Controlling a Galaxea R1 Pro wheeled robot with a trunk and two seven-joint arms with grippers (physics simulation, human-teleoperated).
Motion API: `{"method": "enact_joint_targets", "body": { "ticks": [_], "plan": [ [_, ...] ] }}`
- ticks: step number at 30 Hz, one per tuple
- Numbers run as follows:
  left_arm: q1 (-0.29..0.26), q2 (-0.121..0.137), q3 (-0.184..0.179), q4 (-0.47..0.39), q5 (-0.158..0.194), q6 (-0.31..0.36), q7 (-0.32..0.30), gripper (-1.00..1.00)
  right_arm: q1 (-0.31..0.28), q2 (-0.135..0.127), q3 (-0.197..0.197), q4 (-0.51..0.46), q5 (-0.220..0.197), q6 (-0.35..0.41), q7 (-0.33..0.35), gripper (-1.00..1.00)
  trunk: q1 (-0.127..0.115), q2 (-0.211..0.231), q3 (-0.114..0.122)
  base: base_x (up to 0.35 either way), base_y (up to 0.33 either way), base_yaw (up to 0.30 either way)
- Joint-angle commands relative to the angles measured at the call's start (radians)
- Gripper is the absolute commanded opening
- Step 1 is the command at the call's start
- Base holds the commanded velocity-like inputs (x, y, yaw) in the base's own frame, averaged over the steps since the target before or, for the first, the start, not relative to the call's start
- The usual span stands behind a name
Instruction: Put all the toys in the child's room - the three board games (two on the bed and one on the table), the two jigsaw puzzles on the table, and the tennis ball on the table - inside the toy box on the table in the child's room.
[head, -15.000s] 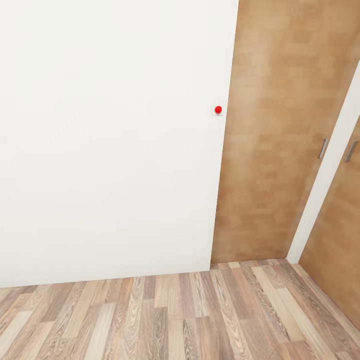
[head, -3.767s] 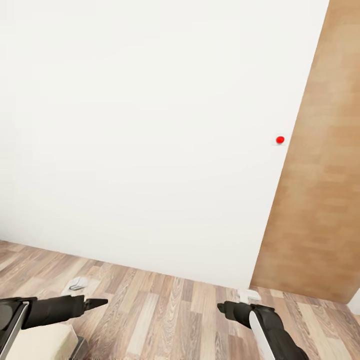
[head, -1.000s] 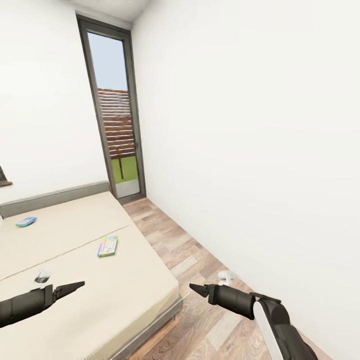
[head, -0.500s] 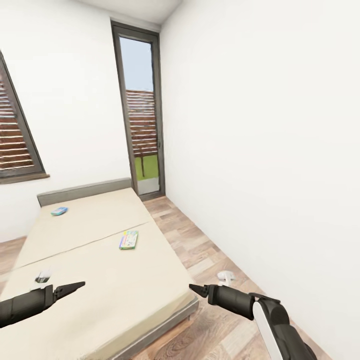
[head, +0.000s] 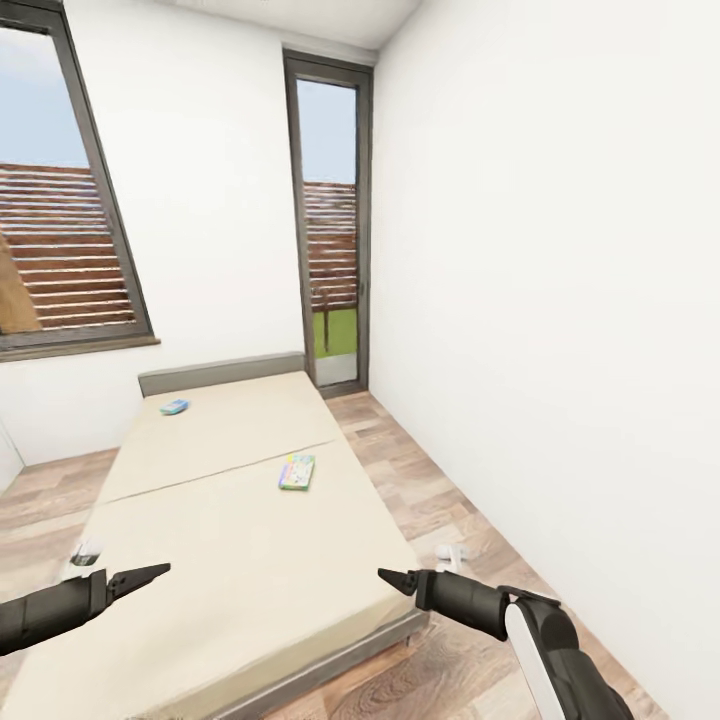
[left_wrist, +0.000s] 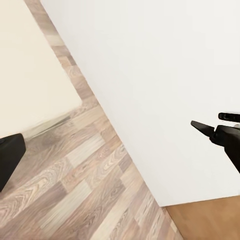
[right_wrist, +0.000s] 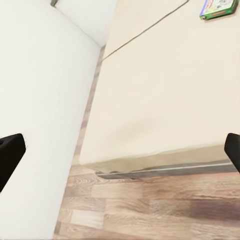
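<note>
Two board games lie on the bed (head: 230, 540), a long beige mattress with a low grey headboard. The blue one (head: 174, 406) sits near the headboard. The pale green-edged one (head: 297, 471) lies mid-mattress toward the wall side, and its corner also shows in the right wrist view (right_wrist: 218, 8). My left gripper (head: 150, 575) hovers over the bed's near end, open and empty. My right gripper (head: 393, 579) hangs beside the bed's near corner above the floor, open and empty, its tip pointing at the left one. The table, toy box, jigsaw puzzles and tennis ball are out of view.
A white wall (head: 560, 300) runs along the right, leaving a strip of wood floor (head: 420, 490) between it and the bed. A tall glass door (head: 330, 240) stands at the far end and a slatted window (head: 60, 240) at the back left.
The view has swung left from a blank wall and wooden doors to the bed and window. Both arms came into view and have held the same pose over the last second.
</note>
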Motion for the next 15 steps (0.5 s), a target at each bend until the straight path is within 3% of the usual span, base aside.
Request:
{"method": "enact_joint_targets", "body": {
  "ticks": [1, 15],
  "plan": [
    [-0.001, 0.0, 0.0, 0.0, -0.001, 0.01, -0.004, 1.0, 0.0, 0.001, -0.003, 0.0, -0.002, 0.006, 0.003, 1.0, 0.0, -0.001, 0.0, 0.0, 0.0, 0.287],
    [-0.001, 0.0, 0.0, 0.0, -0.001, 0.01, -0.004, 1.0, 0.0, 0.002, -0.003, 0.001, -0.001, 0.006, 0.003, 1.0, 0.0, -0.001, 0.0, 0.0, 0.0, 0.286]
  ]
}}
